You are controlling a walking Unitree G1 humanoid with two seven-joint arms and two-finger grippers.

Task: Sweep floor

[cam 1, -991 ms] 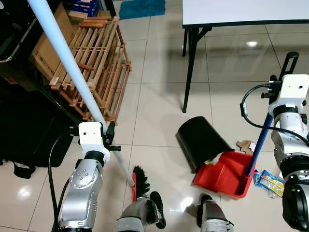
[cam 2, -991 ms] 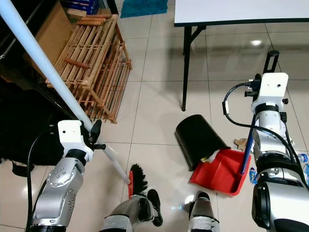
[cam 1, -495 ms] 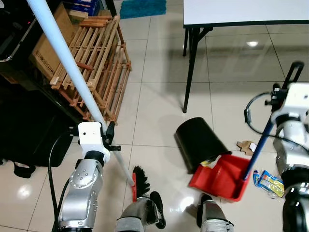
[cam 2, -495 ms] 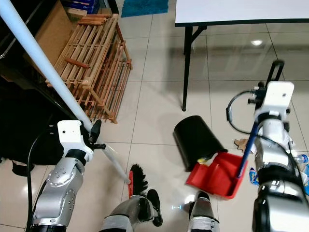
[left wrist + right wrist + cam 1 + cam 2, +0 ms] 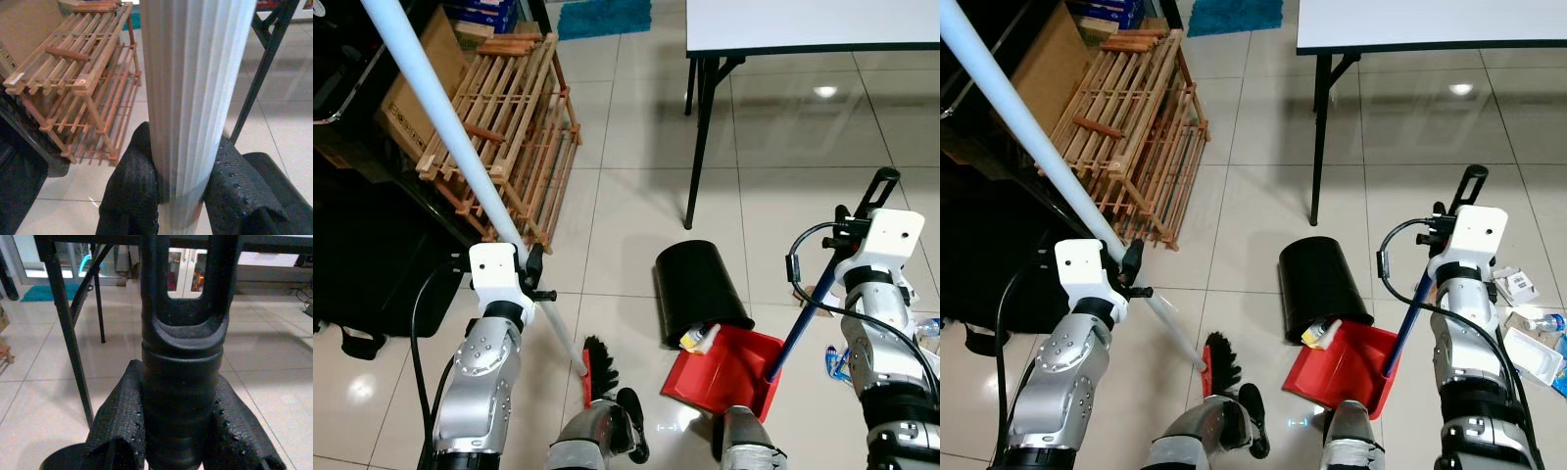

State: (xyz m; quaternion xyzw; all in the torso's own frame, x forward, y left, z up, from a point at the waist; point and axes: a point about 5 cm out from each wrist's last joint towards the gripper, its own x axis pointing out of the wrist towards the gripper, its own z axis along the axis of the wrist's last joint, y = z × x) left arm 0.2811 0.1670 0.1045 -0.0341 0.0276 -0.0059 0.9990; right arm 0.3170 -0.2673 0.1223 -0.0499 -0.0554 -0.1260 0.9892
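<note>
Red dustpan (image 5: pixel 720 364) meets the bin (image 5: pixel 693 289); wrist pincer (image 5: pixel 181 431) grips its handle (image 5: pixel 182 396).

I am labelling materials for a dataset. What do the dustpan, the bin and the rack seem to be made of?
Dustpan: likely plastic, glossy red, a smooth moulded tray.
Bin: probably plastic too, matte black, lying on its side with even walls; I cannot rule out painted metal.
Rack: wood, unpainted light brown slats with reddish bars, grain not readable.
</note>
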